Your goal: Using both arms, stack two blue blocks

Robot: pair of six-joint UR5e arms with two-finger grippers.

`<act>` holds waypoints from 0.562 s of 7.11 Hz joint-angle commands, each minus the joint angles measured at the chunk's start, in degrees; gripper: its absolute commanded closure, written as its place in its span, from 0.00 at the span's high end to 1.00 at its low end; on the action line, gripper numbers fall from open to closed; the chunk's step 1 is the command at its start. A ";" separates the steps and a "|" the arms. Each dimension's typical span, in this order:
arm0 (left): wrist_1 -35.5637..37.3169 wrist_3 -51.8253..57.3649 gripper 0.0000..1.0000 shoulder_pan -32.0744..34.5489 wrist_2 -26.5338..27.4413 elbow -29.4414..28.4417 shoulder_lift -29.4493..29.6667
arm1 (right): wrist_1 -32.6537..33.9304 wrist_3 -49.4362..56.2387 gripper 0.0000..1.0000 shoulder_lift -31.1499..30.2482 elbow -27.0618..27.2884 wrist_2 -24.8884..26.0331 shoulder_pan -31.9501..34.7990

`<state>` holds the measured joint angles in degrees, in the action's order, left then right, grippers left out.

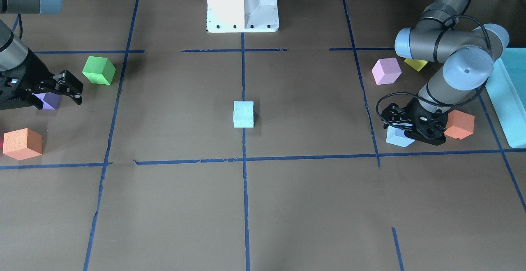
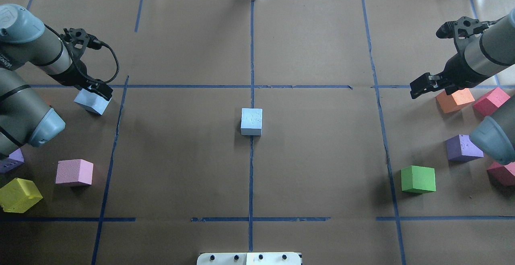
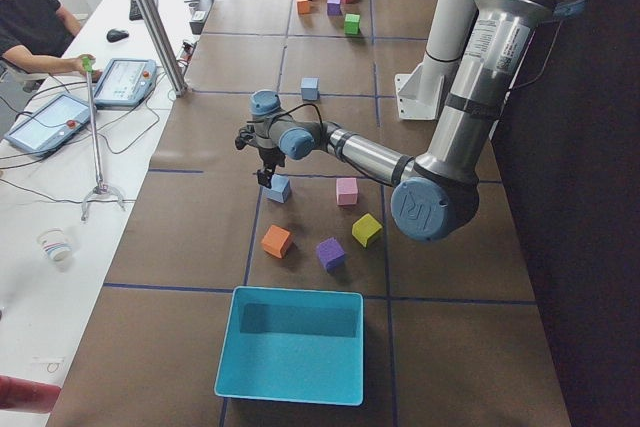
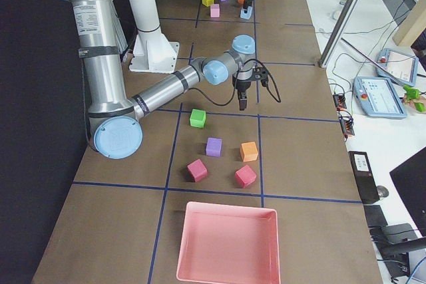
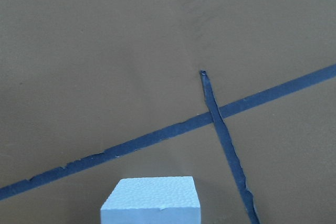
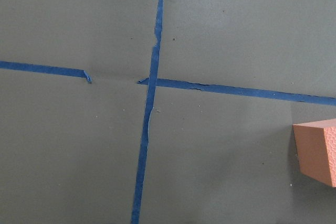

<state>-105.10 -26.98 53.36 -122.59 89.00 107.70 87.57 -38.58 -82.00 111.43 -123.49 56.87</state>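
A pale cyan blue block (image 1: 243, 114) (image 2: 251, 121) stands alone at the table's centre on the blue tape line. A sky-blue block (image 1: 396, 137) (image 2: 90, 103) lies on my left side. My left gripper (image 1: 407, 129) (image 2: 102, 92) is still above this block and covers its top corner. I cannot tell whether its jaws are open or shut. The left wrist view shows the block (image 5: 152, 200) at the bottom centre and no fingers. My right gripper (image 1: 72, 88) (image 2: 418, 87) is open and empty, above the table on my right side.
An orange cube (image 1: 459, 124) and a teal box (image 1: 509, 98) sit close to my left gripper. Pink (image 2: 74, 172) and yellow (image 2: 20, 194) cubes lie nearer my base. By my right gripper lie an orange (image 2: 454, 100), a purple (image 2: 462, 148) and a green cube (image 2: 418, 179).
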 commanded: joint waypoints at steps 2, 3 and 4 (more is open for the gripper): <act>-0.11 0.00 1.00 -0.36 -0.19 -2.16 0.14 | -0.03 -0.18 1.00 0.09 -0.07 0.00 -0.09; -0.02 -0.09 1.00 -0.44 -0.01 -2.86 0.40 | -0.03 -0.27 1.00 0.09 0.02 0.00 -0.09; -0.11 -0.17 1.00 -0.53 -0.10 -3.65 0.67 | -0.03 -0.27 1.00 0.09 0.10 -0.09 -0.09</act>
<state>-105.16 -27.06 52.93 -122.68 86.24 108.06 87.54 -38.81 -81.92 111.43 -123.50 56.78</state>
